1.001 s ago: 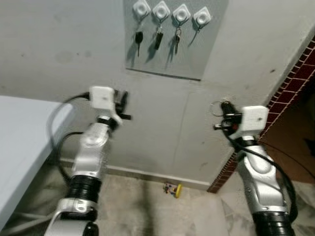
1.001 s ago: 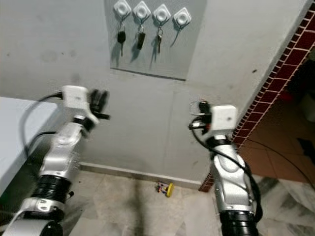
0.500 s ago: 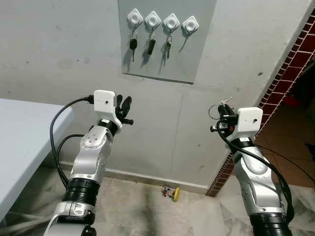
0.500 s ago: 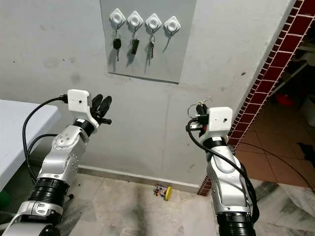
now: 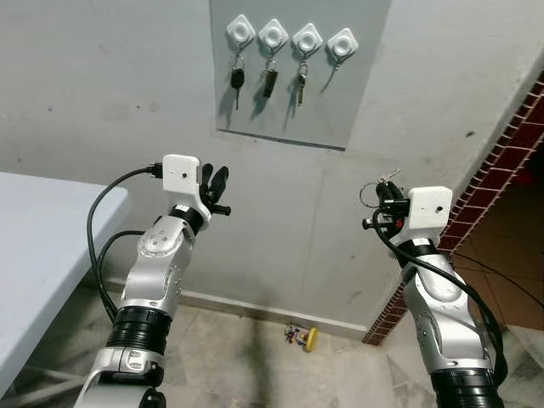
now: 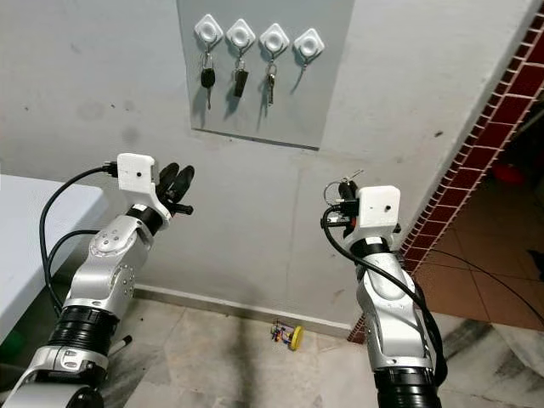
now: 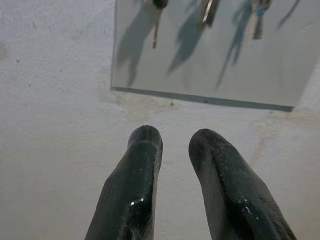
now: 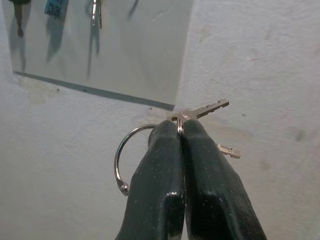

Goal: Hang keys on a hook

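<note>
Grey plaster wall (image 5: pixel 102 93) ahead, scuffed & stained w/ dark marks. Grey rectangular panel (image 5: pixel 357 93) fixed flat on it, up top. Red brick edging (image 5: pixel 501 161) runs diagonally down the wall's right side; reddish tile floor (image 5: pixel 510 255) beyond it. White table (image 5: pixel 34 246) at left. Marbled tile floor (image 5: pixel 255 365) below, pale skirting (image 5: pixel 246 303) at wall base. Small yellow item (image 5: pixel 303 337) lies on floor near skirting. Even, soft light.
</note>
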Available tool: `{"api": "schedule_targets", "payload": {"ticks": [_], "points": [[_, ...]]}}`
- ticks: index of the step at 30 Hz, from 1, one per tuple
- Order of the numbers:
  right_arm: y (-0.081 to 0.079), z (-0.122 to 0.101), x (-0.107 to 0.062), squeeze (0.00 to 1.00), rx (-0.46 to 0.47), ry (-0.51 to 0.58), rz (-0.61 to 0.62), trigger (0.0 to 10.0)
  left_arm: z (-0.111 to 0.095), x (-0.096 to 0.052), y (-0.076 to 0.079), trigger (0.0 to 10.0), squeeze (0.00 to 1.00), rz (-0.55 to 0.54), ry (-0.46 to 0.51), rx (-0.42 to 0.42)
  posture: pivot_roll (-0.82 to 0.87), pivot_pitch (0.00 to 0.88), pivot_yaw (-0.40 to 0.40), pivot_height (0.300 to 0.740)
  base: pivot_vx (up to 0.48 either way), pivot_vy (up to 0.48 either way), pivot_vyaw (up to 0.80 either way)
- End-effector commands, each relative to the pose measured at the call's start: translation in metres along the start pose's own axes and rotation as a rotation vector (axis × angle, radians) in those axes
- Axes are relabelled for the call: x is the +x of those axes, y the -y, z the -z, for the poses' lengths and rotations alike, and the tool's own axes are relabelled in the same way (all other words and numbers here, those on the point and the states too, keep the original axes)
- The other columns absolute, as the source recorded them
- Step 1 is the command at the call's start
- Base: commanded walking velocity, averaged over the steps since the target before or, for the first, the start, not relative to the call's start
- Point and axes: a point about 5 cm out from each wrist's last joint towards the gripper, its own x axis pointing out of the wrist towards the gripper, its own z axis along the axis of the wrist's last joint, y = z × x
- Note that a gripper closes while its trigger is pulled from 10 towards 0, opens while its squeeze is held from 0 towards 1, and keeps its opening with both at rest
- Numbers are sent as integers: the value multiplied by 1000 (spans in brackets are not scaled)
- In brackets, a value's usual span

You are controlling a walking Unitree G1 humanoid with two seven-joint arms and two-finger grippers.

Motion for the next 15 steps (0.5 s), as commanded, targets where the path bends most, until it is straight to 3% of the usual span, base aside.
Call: {"api": "schedule_targets", "payload": {"ticks": [1,15], "points": [[-2,-8,0,0,-5,29,-1,10000,-7,1,1,10000,0,9,17,15,-158,0,-53,740,300,0,0],[-2,-8,0,0,-7,28,1,10000,-8,1,2,10000,0,15,20,21,-159,0,-52,740,329,0,0]]}}
